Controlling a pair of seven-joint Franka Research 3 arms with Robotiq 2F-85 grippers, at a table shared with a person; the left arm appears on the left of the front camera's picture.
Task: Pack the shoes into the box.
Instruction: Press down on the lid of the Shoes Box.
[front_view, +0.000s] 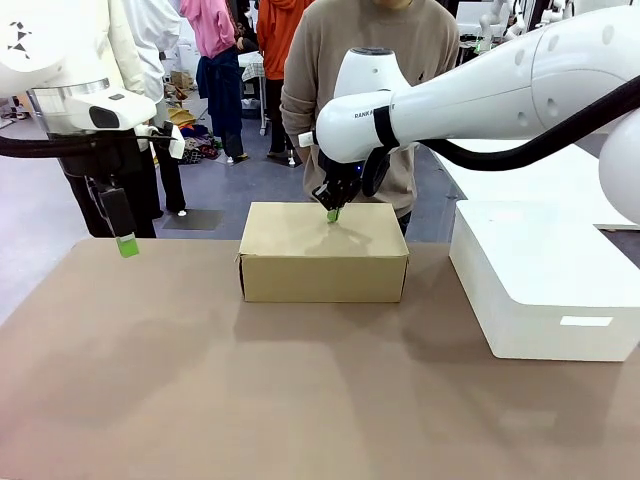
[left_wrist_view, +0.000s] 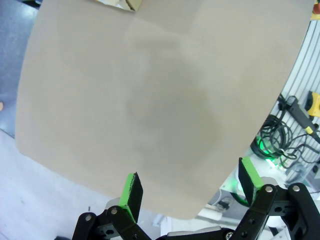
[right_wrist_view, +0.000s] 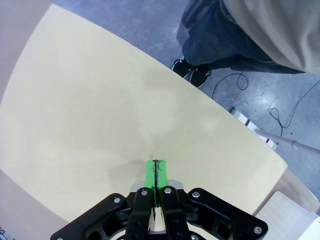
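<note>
The box (front_view: 323, 252) sits lid-down at the far middle of the surface (front_view: 200, 380). The right claw (front_view: 333, 213), fingers pressed together and holding nothing, touches its lid. The left claw (left_wrist_view: 192, 187) hangs wide apart over the surface's left edge

The brown table (front_view: 150, 380) carries the closed box (front_view: 323, 265) at centre and a white box (front_view: 545, 280) at right.
</note>
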